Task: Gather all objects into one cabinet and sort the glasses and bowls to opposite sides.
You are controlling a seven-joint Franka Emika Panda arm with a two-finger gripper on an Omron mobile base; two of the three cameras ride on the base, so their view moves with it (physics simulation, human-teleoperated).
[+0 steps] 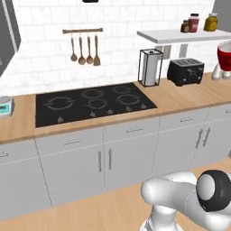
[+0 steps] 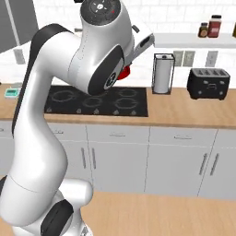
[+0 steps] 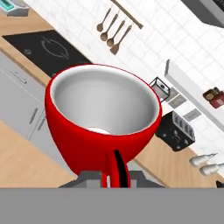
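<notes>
Far left on the counter (image 1: 189,101) sits a small scale (image 1: 5,106); right of it the black hob (image 1: 92,103) lies flush in the wood, with four wooden spoons (image 1: 84,50) hanging on the tiled wall behind. Further right stand a paper towel holder (image 1: 150,67), then a black toaster (image 1: 185,71), under a white shelf (image 1: 180,35) carrying spice jars (image 1: 194,22).

The arm (image 2: 50,115) is raised above the hob. In the hand view the red mug (image 3: 103,120) sits directly ahead of the gripper (image 3: 114,177), mouth towards the camera, white inside, its handle running down between the fingers. The jaws are pressed nearly together and appear to pinch that handle. In the right base view a sliver of red (image 2: 122,73) shows past the hand, high above the hob, so the mug is carried in the air.

Judgement: the mug is rigid, glossy and likely slippery, light when empty, and breakable if dropped. The thin handle is a narrow hold; the body may swing about it. The rim wall would be the alternative hold.
</notes>
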